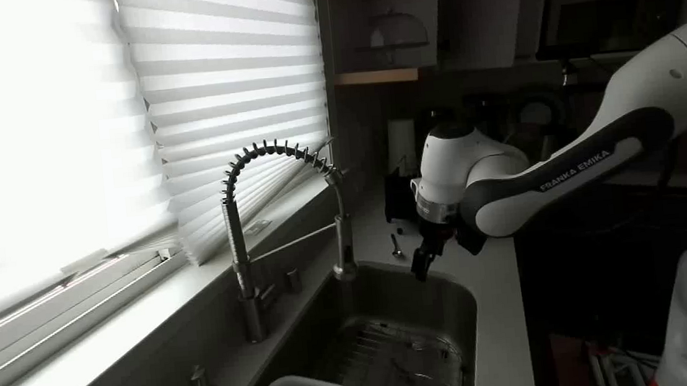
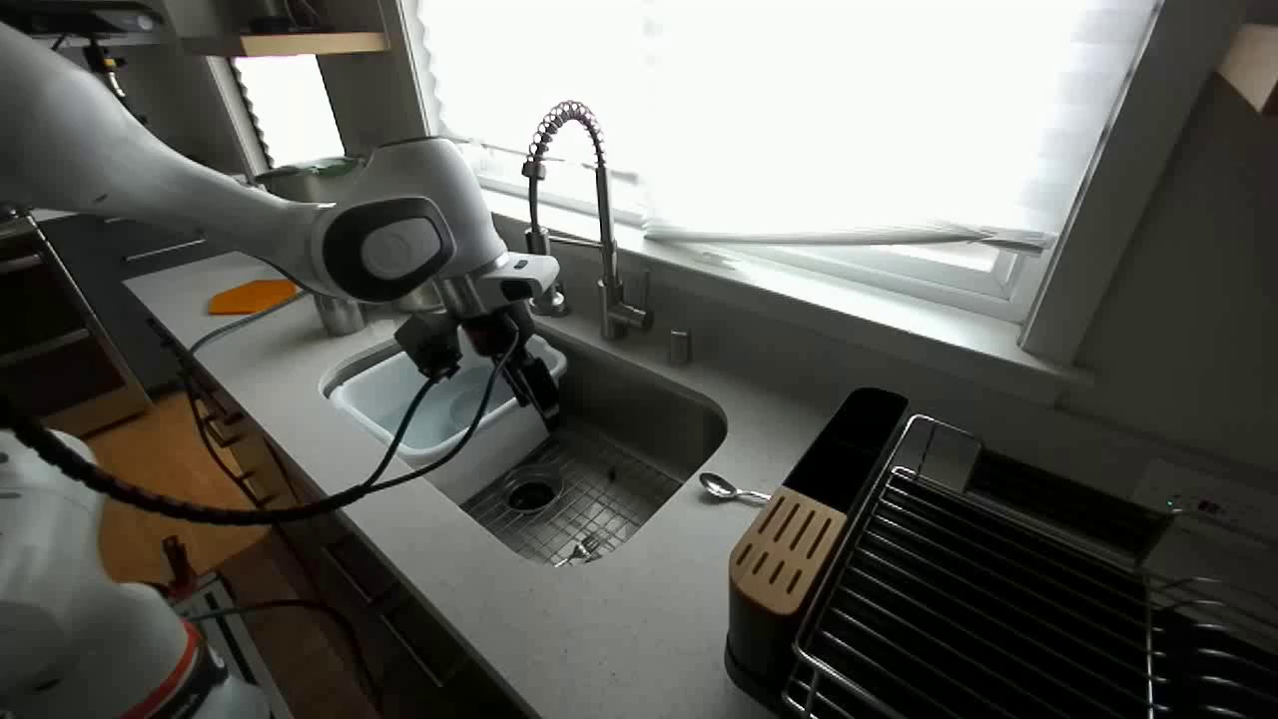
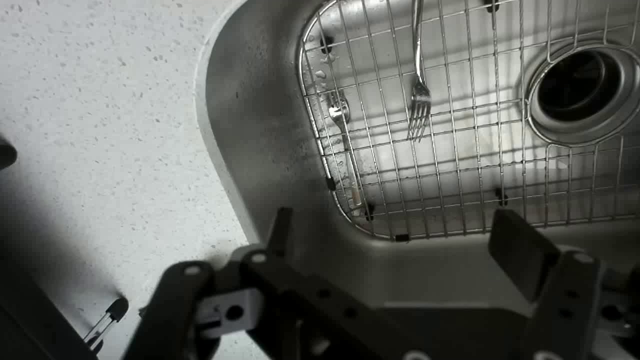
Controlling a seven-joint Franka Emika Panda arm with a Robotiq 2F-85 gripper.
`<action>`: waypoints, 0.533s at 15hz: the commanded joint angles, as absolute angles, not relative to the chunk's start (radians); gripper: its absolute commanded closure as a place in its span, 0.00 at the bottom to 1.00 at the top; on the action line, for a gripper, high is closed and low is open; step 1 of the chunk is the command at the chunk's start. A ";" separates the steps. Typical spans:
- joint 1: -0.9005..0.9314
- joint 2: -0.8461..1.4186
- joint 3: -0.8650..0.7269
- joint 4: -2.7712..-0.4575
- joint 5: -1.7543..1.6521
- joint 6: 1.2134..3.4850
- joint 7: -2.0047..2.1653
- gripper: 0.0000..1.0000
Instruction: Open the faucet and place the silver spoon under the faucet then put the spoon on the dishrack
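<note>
Daylight through white pleated blinds (image 1: 227, 72) falls on a speckled countertop (image 2: 619, 619) with an inset sink (image 2: 654, 401). Over that sink the fingers (image 3: 522, 252) stand spread apart, nothing between them. Below lies a fork (image 3: 420, 95) on the wire grid (image 3: 440, 234); a white tub (image 2: 484, 454) takes up one end of the sink. The spring-neck faucet (image 2: 606, 245) rises at the sink's back edge, no water visible under its spray head (image 1: 345, 242), so opening it seems the step in hand. Further out, the silver spoon (image 2: 732, 490) rests untouched on the countertop between the sink and the wood-topped cutlery holder (image 2: 789, 549), with the dishrack (image 2: 998, 589) beyond. The next move probably calls for bringing the fingers to the faucet lever (image 2: 633, 318) and swinging it, before the spoon.
</note>
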State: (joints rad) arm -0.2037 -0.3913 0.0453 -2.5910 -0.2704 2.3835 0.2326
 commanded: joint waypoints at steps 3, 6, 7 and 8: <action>-0.190 -0.391 0.032 -2.590 -0.276 2.379 0.236 0.00; -0.190 -0.391 0.032 -2.590 -0.276 2.379 0.236 0.00; -0.189 -0.386 0.026 -2.587 -0.280 2.382 0.214 0.00; -0.211 -0.366 0.026 -2.571 -0.304 2.379 0.235 0.00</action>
